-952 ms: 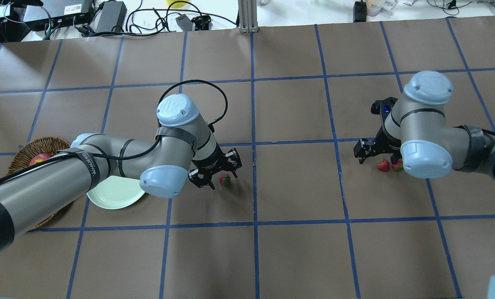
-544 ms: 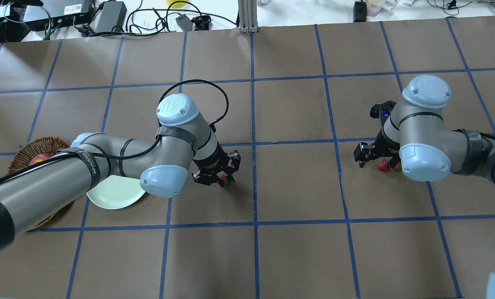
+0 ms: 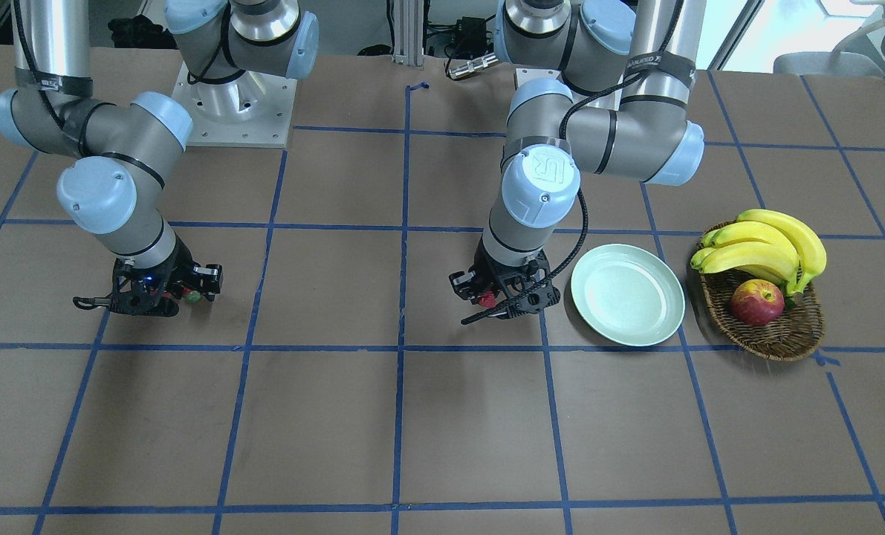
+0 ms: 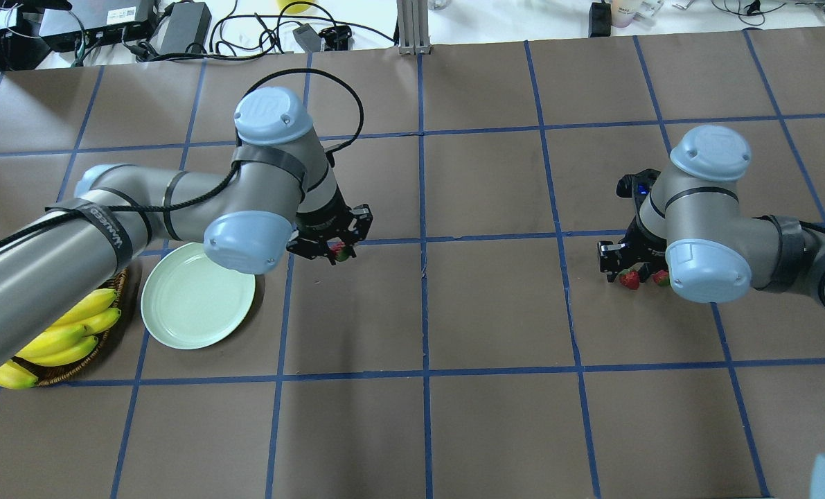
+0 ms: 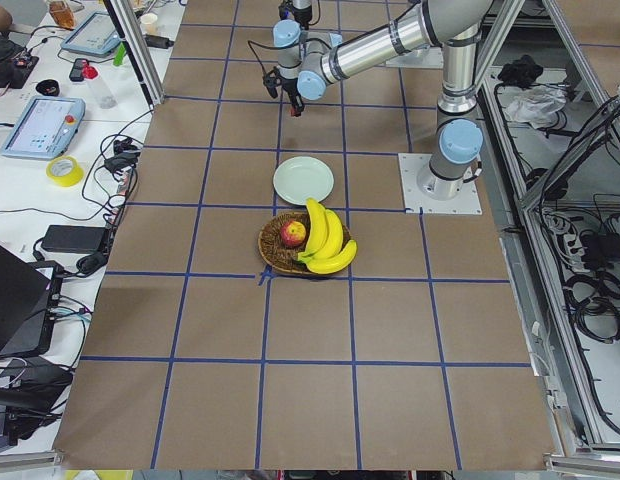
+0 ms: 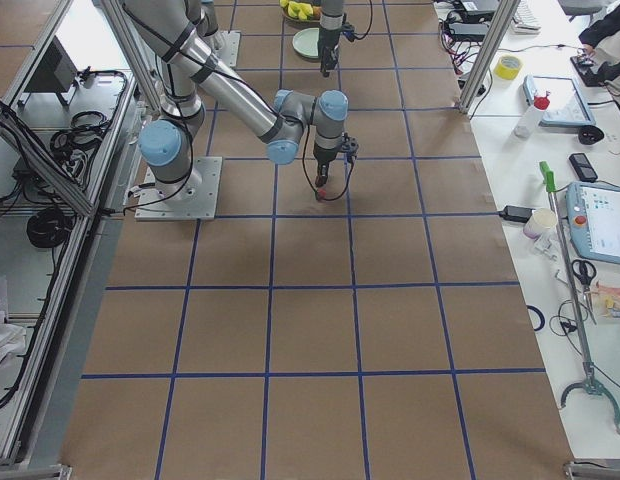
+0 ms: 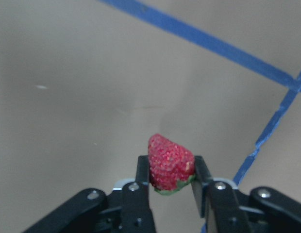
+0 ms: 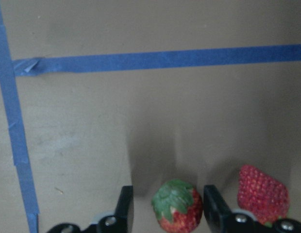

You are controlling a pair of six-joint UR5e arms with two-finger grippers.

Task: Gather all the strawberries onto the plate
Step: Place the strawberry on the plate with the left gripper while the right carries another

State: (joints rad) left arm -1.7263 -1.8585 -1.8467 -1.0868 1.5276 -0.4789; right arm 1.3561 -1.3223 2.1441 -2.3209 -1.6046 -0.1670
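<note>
The brown bench (image 4: pixel 495 312), gridded with blue tape, carries everything. The left arm (image 4: pixel 176 201) reaches across it with its forearm above the fruit end and its wrist turned straight down. The right arm (image 4: pixel 731 229) is folded at the elbow over the opposite end, its wrist also pointing down. The wicker basket (image 3: pixel 784 338) sits at the left arm's edge of the bench, and the pale green plate (image 4: pixel 197 305) lies just beside it, holding no fruit yet. The bananas (image 3: pixel 765 245) and an apple (image 3: pixel 757 302) lie in the basket and play no part in the task. The left gripper (image 4: pixel 334 248) hangs near the plate's rim, on the side towards the bench's middle. That is probably because its load goes there next. Its fingers are clamped on a strawberry (image 7: pixel 171 165), tip outward, which seems clear of the surface. The right gripper (image 8: pixel 168 194) is low at the bench with its fingers spread either side of a second strawberry (image 8: pixel 177 213). This fruit lies cap-up on the bench, with a gap showing on one side, so the grasp looks unfinished. A third strawberry (image 8: pixel 263 194) lies just outside one finger, well apart from the plate.
</note>
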